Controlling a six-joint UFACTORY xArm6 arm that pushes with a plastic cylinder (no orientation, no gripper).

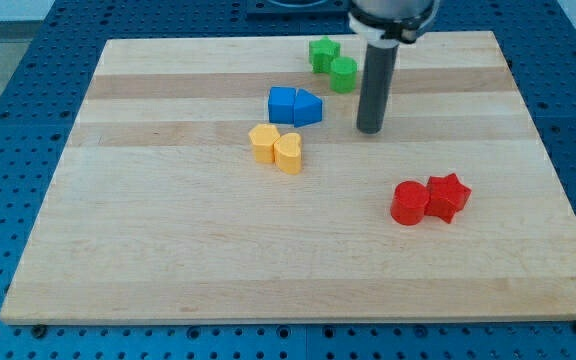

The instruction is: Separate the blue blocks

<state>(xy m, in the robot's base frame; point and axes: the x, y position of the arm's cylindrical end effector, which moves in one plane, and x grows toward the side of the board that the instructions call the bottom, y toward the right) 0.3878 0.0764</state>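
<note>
My tip sits on the wooden board, at the bottom of the straight dark rod that comes down from the view's top. It is a bare rod end with nothing to spread or pinch, and it touches no block.

I take the blue pair as my landmark. The blue cube and the blue wedge-like block sit pressed side by side, the cube on the view's left, so they are not apart. My tip stands near them, to the view's right of the wedge and slightly lower, with a clear gap of bare wood between.

Above and right of the blue pair, the green star and green cylinder touch each other, just left of the rod. Just below the blue pair and slightly left, the yellow rounded block and yellow heart touch. Well apart, to the lower right, the red cylinder and red star sit together.
</note>
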